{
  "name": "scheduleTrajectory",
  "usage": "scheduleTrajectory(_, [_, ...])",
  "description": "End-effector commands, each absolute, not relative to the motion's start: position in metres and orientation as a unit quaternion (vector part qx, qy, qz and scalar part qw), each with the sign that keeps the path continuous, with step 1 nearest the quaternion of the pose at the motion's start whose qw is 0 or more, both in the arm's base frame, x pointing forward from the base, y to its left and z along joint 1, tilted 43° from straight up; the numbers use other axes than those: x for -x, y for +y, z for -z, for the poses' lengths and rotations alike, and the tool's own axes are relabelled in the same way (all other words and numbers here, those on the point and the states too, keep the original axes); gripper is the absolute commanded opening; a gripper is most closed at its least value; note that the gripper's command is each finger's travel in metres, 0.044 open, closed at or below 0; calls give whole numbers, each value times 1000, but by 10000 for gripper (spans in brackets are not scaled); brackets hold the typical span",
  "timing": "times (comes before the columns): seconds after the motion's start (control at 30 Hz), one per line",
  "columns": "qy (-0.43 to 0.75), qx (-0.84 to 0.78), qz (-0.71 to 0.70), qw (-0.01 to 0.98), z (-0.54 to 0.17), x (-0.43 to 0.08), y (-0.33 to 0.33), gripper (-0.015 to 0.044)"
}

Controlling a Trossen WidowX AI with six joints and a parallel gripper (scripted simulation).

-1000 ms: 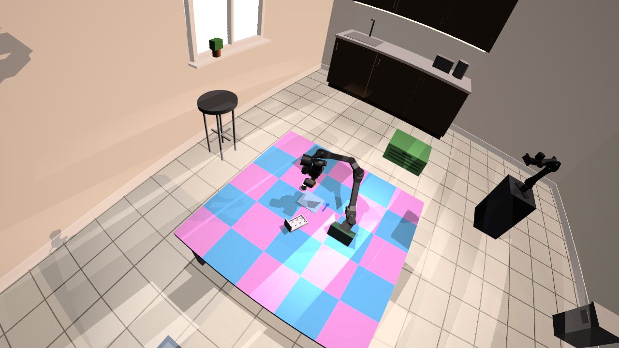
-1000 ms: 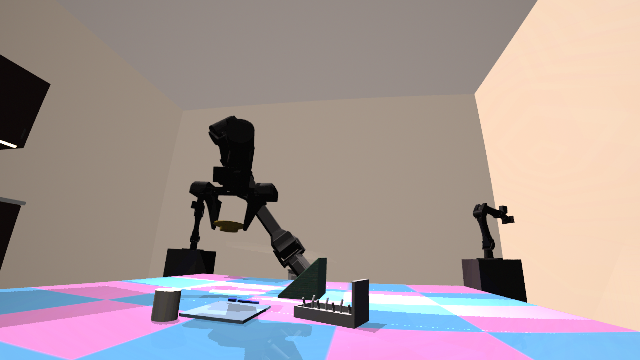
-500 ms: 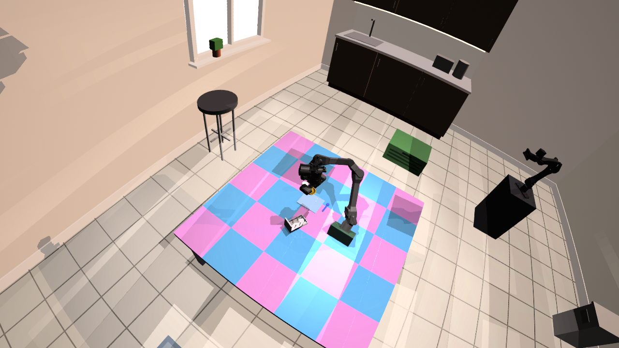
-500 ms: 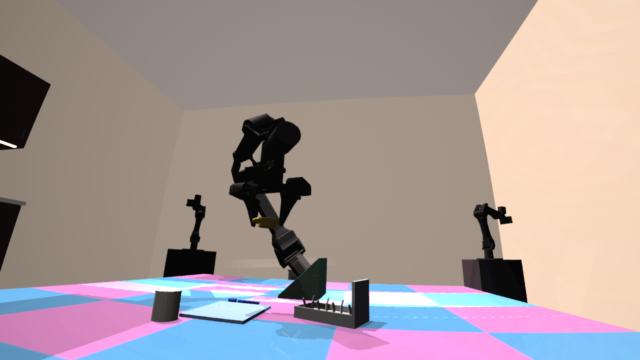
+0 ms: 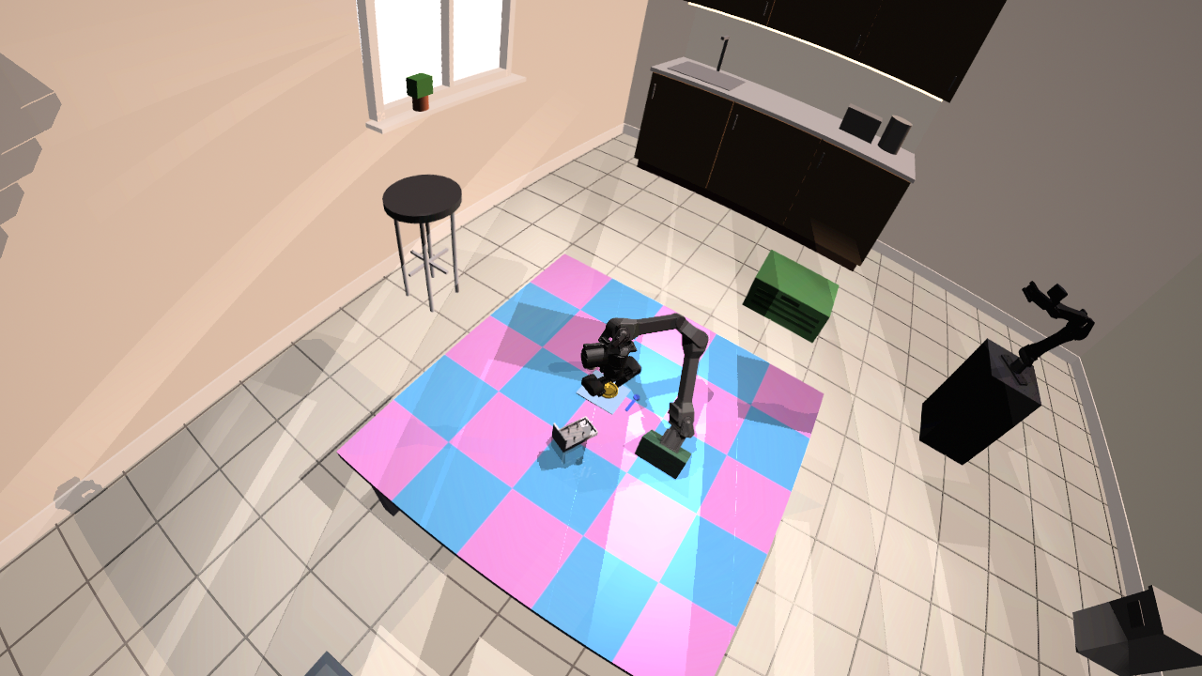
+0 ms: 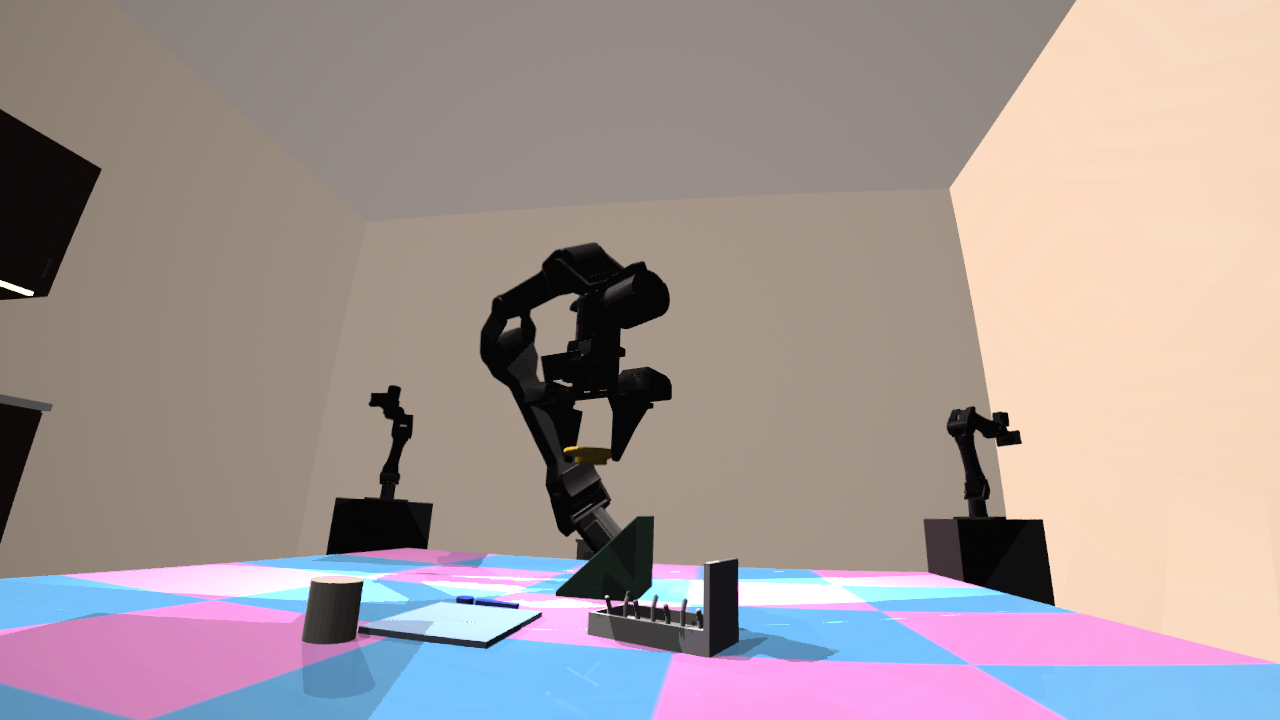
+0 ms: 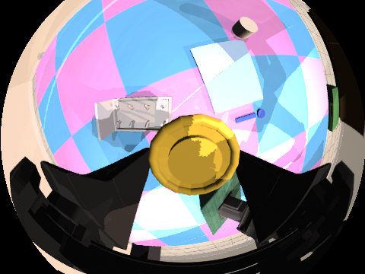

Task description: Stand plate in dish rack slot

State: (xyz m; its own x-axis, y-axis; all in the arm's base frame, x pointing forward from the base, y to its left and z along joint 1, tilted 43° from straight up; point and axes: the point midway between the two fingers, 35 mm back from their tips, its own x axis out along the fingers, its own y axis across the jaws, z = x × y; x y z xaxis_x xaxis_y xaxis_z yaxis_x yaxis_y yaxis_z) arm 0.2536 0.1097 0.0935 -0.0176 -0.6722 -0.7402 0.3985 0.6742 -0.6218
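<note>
Because the round yellow plate (image 5: 608,390) (image 6: 587,454) (image 7: 195,154) must reach the grey pegged dish rack (image 5: 576,434) (image 6: 646,628) (image 7: 142,113) below, the black jaws (image 6: 592,452) grip opposite rims; it hangs flat, needing an upright turn.

In the top view, the jaws (image 5: 608,388) (image 6: 590,452) partly hide the yellow plate (image 5: 609,390) (image 6: 587,454) (image 7: 195,154); the rack's pins are too small to count. The wrist view's plate hides 1 rack (image 5: 575,434) (image 6: 646,632) (image 7: 142,129) corner. The top view's lower edge cuts off the desk (image 5: 520,555) (image 6: 805,685) (image 7: 144,49).
</note>
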Motion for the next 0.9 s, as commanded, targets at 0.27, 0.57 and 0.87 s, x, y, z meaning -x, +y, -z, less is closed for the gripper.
scheduleTrajectory(0.27, [689,111,308,647,-65,-248,93,0])
scheduleTrajectory(0.57, [747,101,215,621,-44,-246,82,0])
scheduleTrajectory(0.87, [781,88,108,609,-26,-244,72,0])
